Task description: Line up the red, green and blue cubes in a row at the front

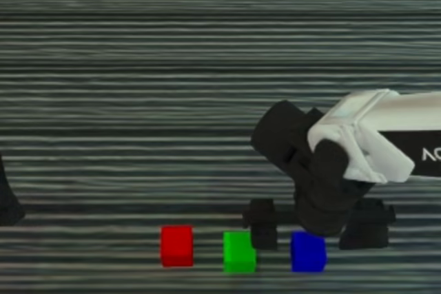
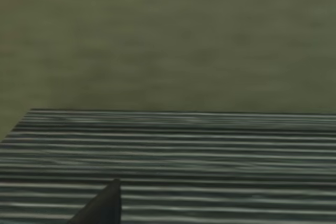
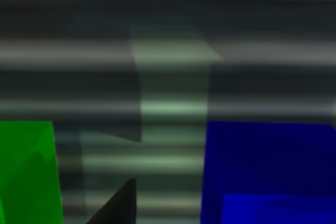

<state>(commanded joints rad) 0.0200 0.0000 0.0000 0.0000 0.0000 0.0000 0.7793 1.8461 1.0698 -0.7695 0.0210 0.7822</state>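
**A:** Start with the biggest thing. What's the worktop (image 1: 138,101) giving you?

**B:** You've got a striped worktop running the full width, bare across its far part. Everything that matters sits along the near edge. Your right arm (image 1: 386,139) reaches in from the right side and bends down toward that edge. Your left arm is parked off the left side, with only a dark sliver showing there.

**A:** And the right claw?

**B:** Your right claw (image 1: 313,228) hangs just behind the row with its fingers spread wide, one dark finger between green and blue, the other to the right of blue. It has hold of nothing. The spread straddles the blue cube, which to my eye reads as a claw that has let go of it or is about to close on it; you can't tell which from here.

**A:** The left claw?

**B:** From the left wrist view you see only a dark tip over worktop. You cannot tell whether it is open.

**A:** Now the cubes.

**B:** The red cube (image 1: 176,244) is leftmost, the green cube (image 1: 239,250) is in the middle and the blue cube (image 1: 307,251) is on the right, all resting on the worktop near the front edge, apart from each other. The red cube sits a touch farther back than the other two. I'd judge the row essentially formed; you'd want the claw lifted straight up so a finger doesn't nudge green or blue.
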